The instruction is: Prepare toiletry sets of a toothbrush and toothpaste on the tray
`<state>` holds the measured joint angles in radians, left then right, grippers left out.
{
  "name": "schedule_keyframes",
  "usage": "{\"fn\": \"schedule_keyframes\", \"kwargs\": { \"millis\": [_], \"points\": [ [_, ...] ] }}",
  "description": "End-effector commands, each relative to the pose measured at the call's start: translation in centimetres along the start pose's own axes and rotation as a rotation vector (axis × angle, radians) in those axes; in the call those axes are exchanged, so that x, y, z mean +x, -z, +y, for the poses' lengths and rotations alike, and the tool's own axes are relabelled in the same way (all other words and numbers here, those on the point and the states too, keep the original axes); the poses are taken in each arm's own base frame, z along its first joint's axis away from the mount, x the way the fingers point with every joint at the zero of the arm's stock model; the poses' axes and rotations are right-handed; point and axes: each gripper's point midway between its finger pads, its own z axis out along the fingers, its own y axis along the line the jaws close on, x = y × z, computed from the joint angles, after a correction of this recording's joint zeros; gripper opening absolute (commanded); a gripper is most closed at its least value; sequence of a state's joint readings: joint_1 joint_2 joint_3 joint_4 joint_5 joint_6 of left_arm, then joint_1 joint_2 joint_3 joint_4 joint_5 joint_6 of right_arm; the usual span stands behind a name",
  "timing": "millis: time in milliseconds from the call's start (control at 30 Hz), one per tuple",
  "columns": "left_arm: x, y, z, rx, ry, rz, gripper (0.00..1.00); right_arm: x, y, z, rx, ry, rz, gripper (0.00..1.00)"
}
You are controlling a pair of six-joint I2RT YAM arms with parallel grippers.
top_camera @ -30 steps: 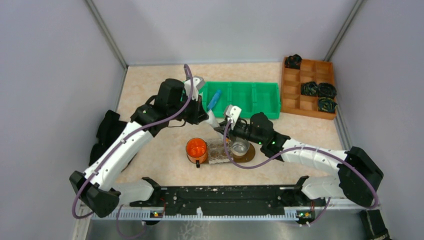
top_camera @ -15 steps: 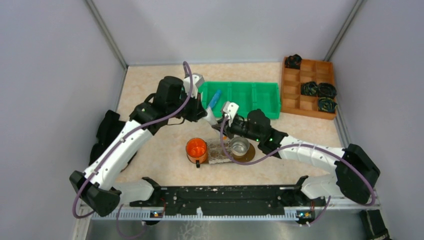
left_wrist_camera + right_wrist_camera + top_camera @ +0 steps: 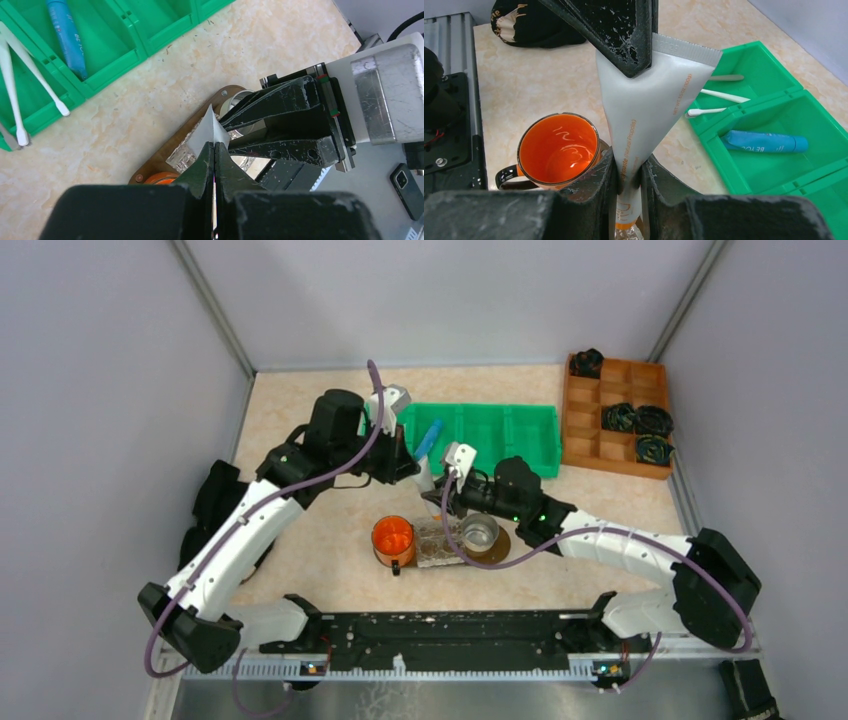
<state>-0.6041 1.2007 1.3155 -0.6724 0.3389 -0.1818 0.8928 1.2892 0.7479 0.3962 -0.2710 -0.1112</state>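
- Leftward our right gripper (image 3: 629, 175) has slid to meet the left gripper (image 3: 214, 150) above the tray (image 3: 155, 165).
- We keep the left clamped on the white tube (image 3: 649, 100) at its crimped end.
- Our right seems to pinch the tube's lower body, so we judge this a handover with the tube not yet on the tray.

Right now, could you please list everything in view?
white tube: one, white, held mid-air, centre
blue tube: one, blue, in green bin
toothbrush sticks: about three, white, in green bin
green bin: one, green, far centre
tray: one, dark brown, near centre
mug: one, orange, on tray
metal cup: one, silver, on tray
compartment box: one, orange-brown, far right
black bundles: four, black, in compartment box
left gripper: shut on tube's crimp
right gripper: shut lower on tube
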Motion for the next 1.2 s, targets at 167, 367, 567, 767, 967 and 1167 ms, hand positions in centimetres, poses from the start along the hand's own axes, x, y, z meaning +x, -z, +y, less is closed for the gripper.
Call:
{"fn": "schedule_keyframes", "kwargs": {
  "millis": [167, 367, 567, 767, 967, 1167],
  "points": [
    [-1.7, 0.3, -5.0, 0.212, -0.042, -0.05, 0.0, -4.4, 0.1, 2.3, -0.105, 0.006, -0.126, 0.18],
    [-1.5, 0.6, -5.6, 0.225, -0.047, -0.051, 0.0, -4.4, 0.4, 2.6, -0.119, -0.005, -0.129, 0.23],
    [-1.3, 0.6, -5.7, 0.225, -0.046, -0.05, 0.0, -4.2, 0.6, 3.0, -0.133, -0.01, -0.121, 0.34],
    [-1.4, 0.7, -5.9, 0.233, -0.044, -0.054, 0.0, -4.2, 0.8, 3.0, -0.133, -0.011, -0.121, 0.34],
    [-1.4, 0.8, -6.0, 0.235, -0.042, -0.055, 0.0, -4.4, 1.2, 3.2, -0.134, -0.013, -0.126, 0.43],
    [-1.2, 0.6, -6.1, 0.239, -0.041, -0.05, 0.0, -4.3, 1.8, 3.1, -0.121, -0.009, -0.122, 0.44]
  ]
}}
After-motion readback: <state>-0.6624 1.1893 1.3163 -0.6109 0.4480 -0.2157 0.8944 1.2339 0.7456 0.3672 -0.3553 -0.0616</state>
